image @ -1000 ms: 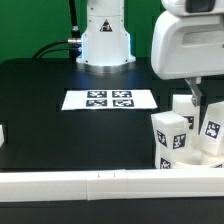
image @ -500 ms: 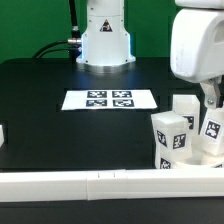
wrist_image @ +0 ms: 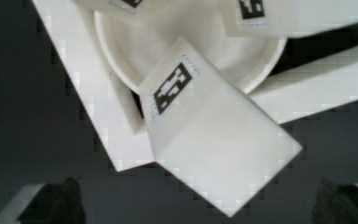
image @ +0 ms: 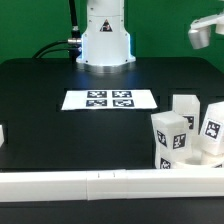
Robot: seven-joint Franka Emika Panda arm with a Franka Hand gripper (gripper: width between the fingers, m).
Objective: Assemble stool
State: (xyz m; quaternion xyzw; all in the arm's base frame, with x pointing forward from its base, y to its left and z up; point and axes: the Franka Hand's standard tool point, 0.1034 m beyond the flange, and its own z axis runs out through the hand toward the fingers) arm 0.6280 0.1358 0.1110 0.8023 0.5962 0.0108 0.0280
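Note:
Three white block legs with square tags stand upright at the exterior view's right: one in front (image: 171, 137), one behind it (image: 185, 108), one at the edge (image: 213, 122). They crowd around the round seat (image: 207, 158), which is mostly hidden behind them. The wrist view looks down on the seat disc (wrist_image: 194, 40) and a tagged leg (wrist_image: 220, 130). My gripper (wrist_image: 202, 205) is open and empty, high above these parts, its dark fingertips (wrist_image: 51, 200) wide apart. In the exterior view only the arm's white hand (image: 203, 32) shows, at the upper right.
The marker board (image: 110, 99) lies in the middle of the black table. A long white rail (image: 100, 185) runs along the near edge. A small white part (image: 2, 135) pokes in at the exterior view's left edge. The robot base (image: 104, 40) stands at the back.
The arm has turned its gripper almost in place, at about the same height; its large white hand has mostly swung out of the exterior view. The parts have not moved.

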